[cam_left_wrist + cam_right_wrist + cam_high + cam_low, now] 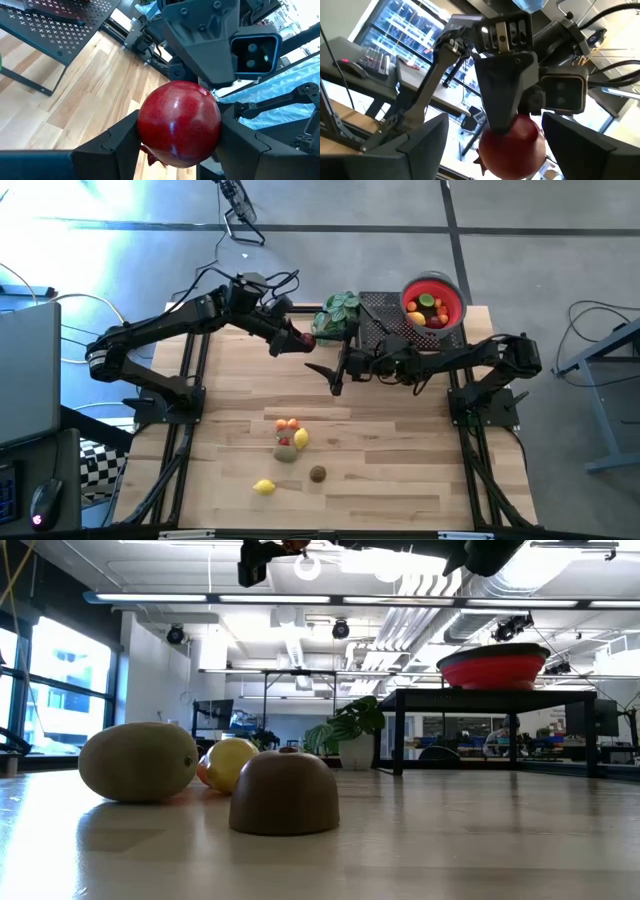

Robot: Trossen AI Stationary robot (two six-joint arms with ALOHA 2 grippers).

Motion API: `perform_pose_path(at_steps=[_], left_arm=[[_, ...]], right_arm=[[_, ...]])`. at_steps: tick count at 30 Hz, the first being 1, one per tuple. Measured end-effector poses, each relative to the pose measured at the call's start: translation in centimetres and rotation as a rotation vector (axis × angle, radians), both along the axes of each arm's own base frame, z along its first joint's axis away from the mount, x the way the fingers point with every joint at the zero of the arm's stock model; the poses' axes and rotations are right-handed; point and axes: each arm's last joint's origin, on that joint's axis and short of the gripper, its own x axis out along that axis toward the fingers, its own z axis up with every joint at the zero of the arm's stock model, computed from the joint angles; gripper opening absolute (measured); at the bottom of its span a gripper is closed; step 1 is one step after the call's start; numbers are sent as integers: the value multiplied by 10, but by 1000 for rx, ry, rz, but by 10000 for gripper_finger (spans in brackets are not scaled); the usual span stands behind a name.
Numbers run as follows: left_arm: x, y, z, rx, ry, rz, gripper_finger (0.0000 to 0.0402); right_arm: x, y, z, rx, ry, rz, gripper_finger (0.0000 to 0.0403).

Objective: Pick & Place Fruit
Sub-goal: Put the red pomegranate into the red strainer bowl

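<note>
our left gripper (175,145) clamps the pomegranate (178,123) mid-air at table centre, at 9 o'clock of our right gripper (325,375), jaws apart. a mistimed handover probably drops it.

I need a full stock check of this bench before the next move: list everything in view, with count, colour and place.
Pomegranate-like fruit: one, dark red, held above the table's middle.
Fruit on the table: about eight; orange, red, yellow and brownish in a cluster at the near middle, a lemon and a brown one nearer the front.
Bowl: one, red, on the black stand at the far right, with several orange, green, yellow and red fruit inside.
Stand: one, black perforated metal, far right.
Plant: one, green, left of the stand.
Table: one, light wood.
Left gripper: shut on the red fruit.
Right gripper: open, facing the left one, close by.
</note>
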Motion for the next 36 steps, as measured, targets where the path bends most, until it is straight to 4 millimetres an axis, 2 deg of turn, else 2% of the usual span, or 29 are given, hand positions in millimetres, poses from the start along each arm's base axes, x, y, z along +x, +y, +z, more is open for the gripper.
perform_pose_path(at_steps=[5,10,18,30,36], left_arm=[[0,0,0,1,-1,-2,209],[0,0,0,-1,3,-3,209],[0,0,-1,17,3,-9,209],[0,0,-1,15,5,-9,209],[0,0,-1,15,6,-8,209]], right_arm=[[16,-4,1,12,2,-3,314],[30,-6,-4,-40,24,-82,314],[30,-6,-4,-8,18,-76,306],[30,-7,-3,19,15,-97,231],[30,-7,-3,20,14,-98,215]])
